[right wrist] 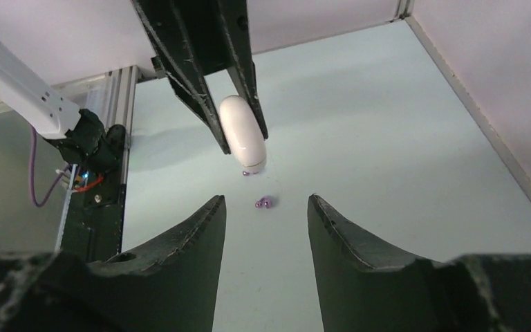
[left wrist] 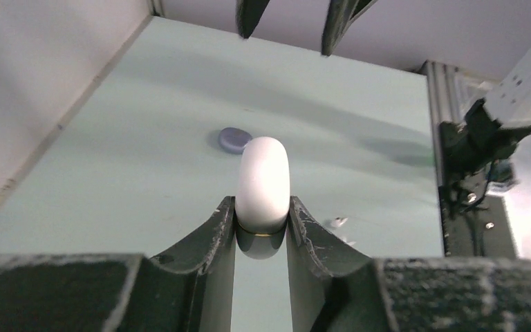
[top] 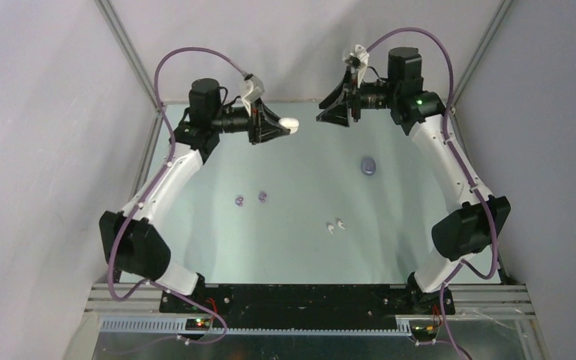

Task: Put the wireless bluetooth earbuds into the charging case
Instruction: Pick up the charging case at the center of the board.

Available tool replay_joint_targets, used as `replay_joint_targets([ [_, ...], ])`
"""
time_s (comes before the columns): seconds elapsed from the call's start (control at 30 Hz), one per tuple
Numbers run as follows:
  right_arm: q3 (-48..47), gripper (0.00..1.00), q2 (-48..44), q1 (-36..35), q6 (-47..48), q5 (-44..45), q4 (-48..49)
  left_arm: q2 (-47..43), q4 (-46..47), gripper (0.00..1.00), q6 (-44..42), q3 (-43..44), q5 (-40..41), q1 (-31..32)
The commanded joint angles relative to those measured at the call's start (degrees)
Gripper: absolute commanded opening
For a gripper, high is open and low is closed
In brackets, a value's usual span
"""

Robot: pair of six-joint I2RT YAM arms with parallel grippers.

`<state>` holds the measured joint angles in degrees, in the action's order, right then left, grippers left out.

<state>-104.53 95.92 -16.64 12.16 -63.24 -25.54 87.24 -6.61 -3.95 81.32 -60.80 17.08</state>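
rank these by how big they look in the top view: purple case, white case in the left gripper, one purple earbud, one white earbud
1. purple case
2. white case, a close second; it is partly hidden in the left gripper and raised, so unsure
3. purple earbud and white earbud: both tiny, look alike

white case (left wrist: 263, 173) lower end hidden inside left gripper (left wrist: 263, 207), white earbuds (top: 339, 223) too small for detail

Robot lab enclosure: aluminium frame (top: 124, 46), blank walls (top: 37, 112).
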Motion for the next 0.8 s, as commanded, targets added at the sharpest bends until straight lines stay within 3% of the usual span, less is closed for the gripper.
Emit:
replay_joint_targets([
  [0.0, -3.82, 0.52, 2.44, -3.15, 11.87, 3.44, -11.19, -5.61, -12.54, 0.11, -21.64, -0.23, 4.41, 1.60],
  [0.2, -6.39, 0.55, 6.21, -5.22, 12.06, 2.05, -10.14, -6.03, -15.01, 0.10, -24.98, -0.10, 4.21, 1.81],
  [0.77, -9.47, 0.54, 8.39, -9.85, 16.58, -0.82, -12.59, -4.37, -12.78, 0.09, -21.53, 0.26, 3.89, 1.96],
])
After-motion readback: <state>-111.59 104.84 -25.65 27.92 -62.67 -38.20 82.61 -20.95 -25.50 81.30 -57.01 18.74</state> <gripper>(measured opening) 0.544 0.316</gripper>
